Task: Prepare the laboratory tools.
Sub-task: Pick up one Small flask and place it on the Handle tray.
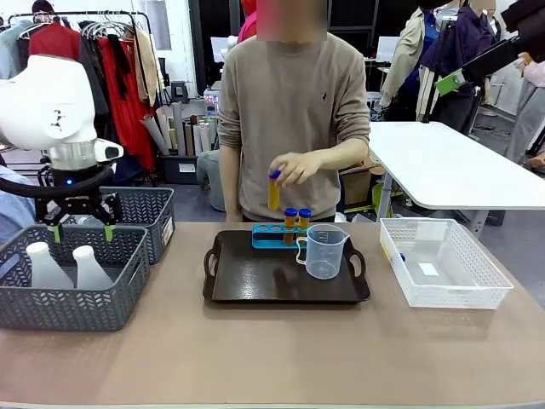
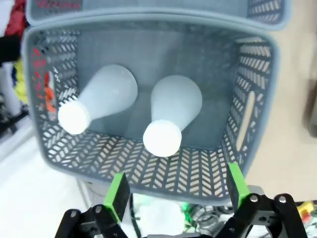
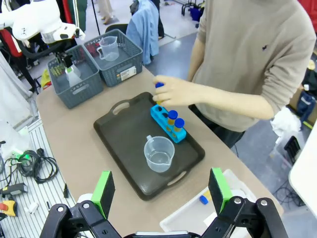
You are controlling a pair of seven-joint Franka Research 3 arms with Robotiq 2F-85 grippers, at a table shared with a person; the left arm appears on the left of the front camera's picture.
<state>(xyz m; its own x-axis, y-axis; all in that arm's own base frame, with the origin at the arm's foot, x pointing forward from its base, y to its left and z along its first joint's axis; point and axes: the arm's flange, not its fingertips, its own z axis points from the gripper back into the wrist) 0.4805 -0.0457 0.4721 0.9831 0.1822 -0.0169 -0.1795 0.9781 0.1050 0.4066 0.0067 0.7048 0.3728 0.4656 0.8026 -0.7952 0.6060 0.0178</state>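
My left gripper [image 1: 81, 231] [image 2: 177, 191] hangs open above a grey basket [image 1: 111, 302] [image 2: 250, 106]. In that basket stand two frosted white conical flasks [image 1: 89, 267] [image 2: 171, 114], untouched. The person's hand [image 1: 298, 168] [image 3: 173, 91] holds an amber tube with a blue cap [image 1: 273, 192] over a blue rack [image 1: 272, 237] [image 3: 166, 121]. Two more capped tubes [image 1: 297, 217] [image 3: 175, 121] stand in the rack. A clear handled beaker [image 1: 324, 251] [image 3: 159, 153] stands on the black tray [image 1: 255, 277] [image 3: 124, 134]. My right gripper [image 3: 161, 191] is open, high up at the table's right side.
A second grey basket [image 1: 153, 213] [image 3: 124, 62] behind the first holds another clear beaker [image 3: 108, 47]. A white mesh basket [image 1: 473, 294] stands right of the tray with a small blue-capped item [image 1: 402, 256] [image 3: 203, 199] inside. Cables lie on the floor [image 3: 29, 168].
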